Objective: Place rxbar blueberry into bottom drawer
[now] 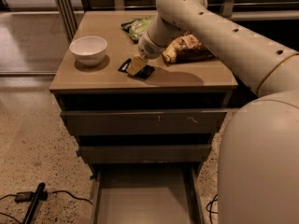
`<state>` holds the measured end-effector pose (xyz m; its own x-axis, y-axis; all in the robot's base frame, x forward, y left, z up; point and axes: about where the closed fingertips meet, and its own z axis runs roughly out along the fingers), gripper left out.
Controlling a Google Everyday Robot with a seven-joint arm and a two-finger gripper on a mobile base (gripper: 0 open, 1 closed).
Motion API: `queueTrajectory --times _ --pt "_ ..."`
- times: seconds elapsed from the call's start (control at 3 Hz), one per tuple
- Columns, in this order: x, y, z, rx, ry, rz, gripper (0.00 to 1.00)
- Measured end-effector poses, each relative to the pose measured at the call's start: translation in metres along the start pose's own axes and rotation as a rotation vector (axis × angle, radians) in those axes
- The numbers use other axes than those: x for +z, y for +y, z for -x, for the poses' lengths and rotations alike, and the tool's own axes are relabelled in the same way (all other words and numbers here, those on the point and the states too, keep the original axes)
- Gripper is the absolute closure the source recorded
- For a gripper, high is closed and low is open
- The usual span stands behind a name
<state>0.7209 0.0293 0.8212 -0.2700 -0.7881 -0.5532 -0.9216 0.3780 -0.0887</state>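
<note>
Camera view: the arm reaches in from the right of the frame down to the middle of the bench (93,80). Its tool (135,67) is tipped onto the rxbar blueberry (146,72), which lies flat on the bench top just above the front edge. I cannot tell whether the tool is gripping the bar. A white bowl (88,50) stands to the left. A green snack bag (137,26) and a yellow-brown bag (187,48) lie behind. At the bottom of the frame, the bottom drawer (142,199) is pulled out, beneath two shut drawers (140,122).
</note>
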Motion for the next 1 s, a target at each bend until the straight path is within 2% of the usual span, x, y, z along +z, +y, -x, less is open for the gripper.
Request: queueTrajectory --times 0.33,0.67,1.0 --pt "0.000 0.000 0.000 0.000 0.000 0.000 1.00" --pt "-0.018 -0.001 -0.002 -0.002 -0.011 -0.007 1.00" --pt "-0.066 -0.001 -0.010 0.001 -0.046 -0.051 1.00"
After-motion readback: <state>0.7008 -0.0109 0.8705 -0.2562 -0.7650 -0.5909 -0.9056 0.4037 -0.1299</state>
